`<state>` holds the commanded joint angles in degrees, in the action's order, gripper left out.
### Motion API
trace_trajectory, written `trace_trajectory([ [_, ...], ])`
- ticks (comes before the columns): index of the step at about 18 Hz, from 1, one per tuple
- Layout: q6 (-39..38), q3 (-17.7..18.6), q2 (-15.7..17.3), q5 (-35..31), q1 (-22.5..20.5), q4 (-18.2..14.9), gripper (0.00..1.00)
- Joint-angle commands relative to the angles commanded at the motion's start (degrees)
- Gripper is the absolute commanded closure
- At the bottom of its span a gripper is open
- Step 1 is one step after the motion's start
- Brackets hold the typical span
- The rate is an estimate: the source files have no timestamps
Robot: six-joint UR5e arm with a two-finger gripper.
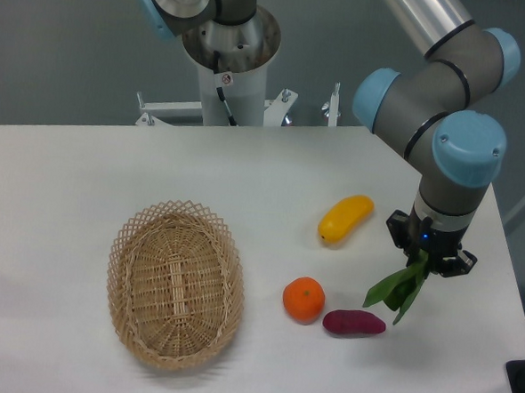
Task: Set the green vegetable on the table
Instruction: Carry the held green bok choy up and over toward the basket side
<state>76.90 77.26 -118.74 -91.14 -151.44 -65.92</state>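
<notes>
We find the task under way but not finished. The claw (430,260) is closed on the green vegetable (397,291), gripping it at its upper end; the leaves hang down and slant to the left, above the right part of the bench (85,177). We cannot tell whether the leaf tips touch the surface or hang clear of it. What remains, in our judgement, is to lower the vegetable until it rests, open the claw and lift away.

On room: the purple sweet potato (354,323) lies just beside the leaf tips, to their lower left, and the orange (303,299) lies near that, further left. The yellow fruit (345,218) lies up and to the left, apart from the claw. The wicker basket (176,283) is well apart, at the left and empty as far as we see. Bare surface shows to the right of the vegetable and in front of it, but the bench's right edge is near. We judge a drop straight down or slightly right the safest, keeping clear of the sweet potato.
</notes>
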Motion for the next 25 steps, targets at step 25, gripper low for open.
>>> trace_trajectory([
  [25, 0.09, 27.05, 20.29, -0.35, 5.97, 1.14, 0.98],
])
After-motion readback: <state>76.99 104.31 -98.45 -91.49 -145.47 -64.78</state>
